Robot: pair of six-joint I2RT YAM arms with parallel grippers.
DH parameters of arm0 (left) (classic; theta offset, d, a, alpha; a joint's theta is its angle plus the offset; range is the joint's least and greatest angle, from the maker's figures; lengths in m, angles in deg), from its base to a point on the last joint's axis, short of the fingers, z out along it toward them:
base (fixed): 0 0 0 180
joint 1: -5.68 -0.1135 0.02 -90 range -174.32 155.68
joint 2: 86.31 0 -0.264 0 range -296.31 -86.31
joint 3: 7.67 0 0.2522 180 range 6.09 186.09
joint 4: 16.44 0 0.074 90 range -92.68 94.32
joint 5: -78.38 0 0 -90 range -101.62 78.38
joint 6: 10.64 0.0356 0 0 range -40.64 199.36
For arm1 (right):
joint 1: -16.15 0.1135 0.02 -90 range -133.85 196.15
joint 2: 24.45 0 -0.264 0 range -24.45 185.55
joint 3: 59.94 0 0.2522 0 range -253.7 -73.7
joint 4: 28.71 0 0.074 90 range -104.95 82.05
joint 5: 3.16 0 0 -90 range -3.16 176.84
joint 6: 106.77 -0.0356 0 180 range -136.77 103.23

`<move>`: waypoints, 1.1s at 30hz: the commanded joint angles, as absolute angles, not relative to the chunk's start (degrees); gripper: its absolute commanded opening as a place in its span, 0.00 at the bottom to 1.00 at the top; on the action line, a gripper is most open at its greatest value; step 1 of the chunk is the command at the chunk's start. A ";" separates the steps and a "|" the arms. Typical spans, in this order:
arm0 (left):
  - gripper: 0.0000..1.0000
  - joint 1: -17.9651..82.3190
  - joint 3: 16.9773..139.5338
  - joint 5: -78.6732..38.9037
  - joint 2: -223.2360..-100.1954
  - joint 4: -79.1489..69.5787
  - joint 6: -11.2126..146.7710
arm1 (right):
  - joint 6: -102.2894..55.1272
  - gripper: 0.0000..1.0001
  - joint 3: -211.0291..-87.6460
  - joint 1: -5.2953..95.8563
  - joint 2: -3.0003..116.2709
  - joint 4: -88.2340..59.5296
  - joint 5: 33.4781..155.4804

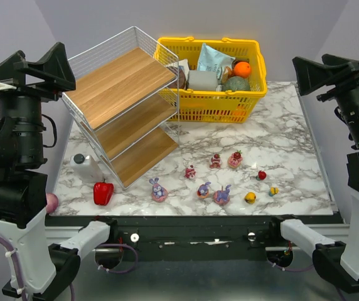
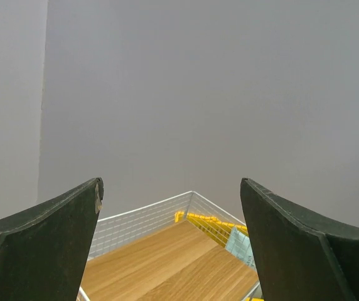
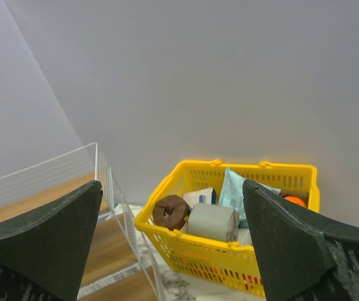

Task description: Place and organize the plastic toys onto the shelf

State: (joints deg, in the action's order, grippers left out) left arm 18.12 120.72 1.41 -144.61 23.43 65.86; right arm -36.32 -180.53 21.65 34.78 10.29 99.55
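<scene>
Clerk: Fingers first, being closest to the lenses. Left gripper (image 2: 170,183): dark jaws spread wide, nothing between them, held high over the shelf (image 2: 167,263). Right gripper (image 3: 171,184): likewise wide apart and unladen, raised at the right side of the table (image 1: 292,138).

Checker: Entry for the shelf?

Clerk: Slanted rack, white wire mesh, three light wooden boards, all bare. Stands at the back left of the marble top, just beside the yellow basket (image 1: 255,94).

Checker: Plastic toys?

Clerk: Plastic toys (image 1: 190,172), nine, all on the table towards its front edge, forward and right of the shelf, none touching it. Three purple bunnies (image 1: 159,190) on pink bases in the front row. Three pink-red figures (image 1: 215,161) behind them. One red piece (image 1: 262,175) and two yellow pieces (image 1: 250,198) furthest right.

Checker: Which view records what?

Clerk: Toys, red bell pepper (image 1: 103,192) and white bottle (image 1: 85,168) show in the top view only. Left wrist view gives the top board and mesh rim. Right wrist view gives the basket's contents and the shelf's side.
</scene>
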 commanded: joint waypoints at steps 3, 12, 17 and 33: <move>0.99 17.89 112.54 3.85 -138.44 17.04 67.14 | -33.91 1.00 -171.45 21.25 30.76 14.14 106.60; 0.99 17.89 104.09 -3.35 -134.03 15.42 66.18 | -29.25 1.00 -140.73 29.49 21.79 11.68 111.38; 0.99 17.89 101.80 -5.56 -133.42 15.42 64.51 | -31.70 1.00 -129.01 43.03 19.77 11.69 100.39; 0.99 17.89 100.04 -5.47 -132.80 13.84 63.63 | -36.72 1.00 -106.67 66.69 24.06 0.26 93.69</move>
